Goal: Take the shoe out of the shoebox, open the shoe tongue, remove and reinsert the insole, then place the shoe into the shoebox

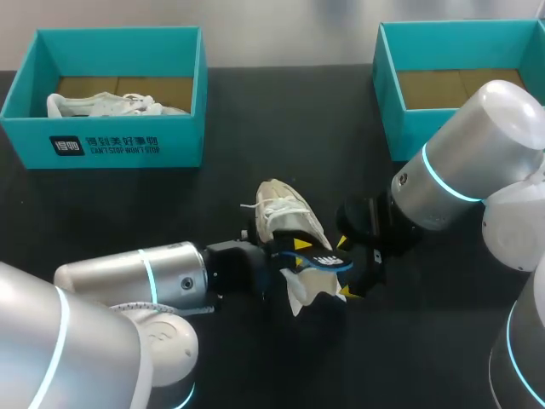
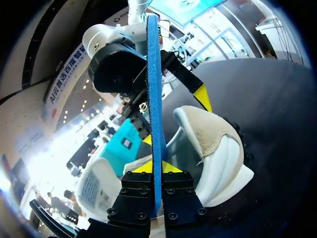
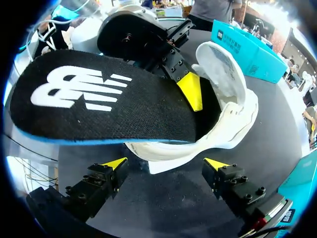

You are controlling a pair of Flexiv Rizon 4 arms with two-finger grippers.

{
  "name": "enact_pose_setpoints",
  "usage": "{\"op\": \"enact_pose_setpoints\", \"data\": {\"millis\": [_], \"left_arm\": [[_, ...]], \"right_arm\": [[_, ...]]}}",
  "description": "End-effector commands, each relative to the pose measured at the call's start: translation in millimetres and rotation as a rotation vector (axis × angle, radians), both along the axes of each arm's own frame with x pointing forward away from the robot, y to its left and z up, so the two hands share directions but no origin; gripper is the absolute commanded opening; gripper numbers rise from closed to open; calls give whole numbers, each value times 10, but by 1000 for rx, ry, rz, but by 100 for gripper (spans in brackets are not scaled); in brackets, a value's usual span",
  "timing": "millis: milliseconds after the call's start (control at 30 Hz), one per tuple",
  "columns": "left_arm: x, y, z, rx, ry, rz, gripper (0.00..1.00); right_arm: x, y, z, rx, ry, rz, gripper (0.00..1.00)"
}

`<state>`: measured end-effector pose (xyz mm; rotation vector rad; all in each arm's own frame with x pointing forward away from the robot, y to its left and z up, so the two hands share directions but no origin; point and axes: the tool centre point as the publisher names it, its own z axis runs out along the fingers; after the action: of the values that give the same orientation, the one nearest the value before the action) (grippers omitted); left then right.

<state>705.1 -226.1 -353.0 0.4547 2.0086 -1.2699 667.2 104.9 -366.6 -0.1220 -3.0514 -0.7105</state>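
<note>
A white and beige shoe [image 1: 285, 217] lies on the dark table, its heel toward my grippers. My left gripper [image 1: 300, 249] is shut on the edge of the insole [image 1: 328, 261], black on top and blue beneath. In the left wrist view the insole [image 2: 153, 99] stands edge-on between the left gripper's [image 2: 157, 167] yellow tips, beside the shoe [image 2: 218, 148]. The insole [image 3: 99, 104] juts out from the shoe's [image 3: 223, 114] opening above my right gripper [image 3: 166, 163], which is open and touches nothing. In the head view the right gripper [image 1: 344, 268] sits just right of the insole.
A teal shoebox [image 1: 102, 145] at the back left holds another white shoe [image 1: 111, 104]. A second teal shoebox [image 1: 400, 102] at the back right shows only its brown floor. My right arm's bulky wrist [image 1: 434, 192] hangs over the table's right side.
</note>
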Motion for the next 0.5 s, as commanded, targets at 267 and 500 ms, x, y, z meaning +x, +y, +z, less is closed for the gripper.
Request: {"op": "enact_pose_setpoints", "data": {"millis": [267,500], "left_arm": [[-39,46,12,113,11,-52,0],[-141,-16,112,65,23,-78,0]], "right_arm": [[-12,1,2,-1,-2,-1,100],[-12,1,2,-1,-2,-1,100]]}}
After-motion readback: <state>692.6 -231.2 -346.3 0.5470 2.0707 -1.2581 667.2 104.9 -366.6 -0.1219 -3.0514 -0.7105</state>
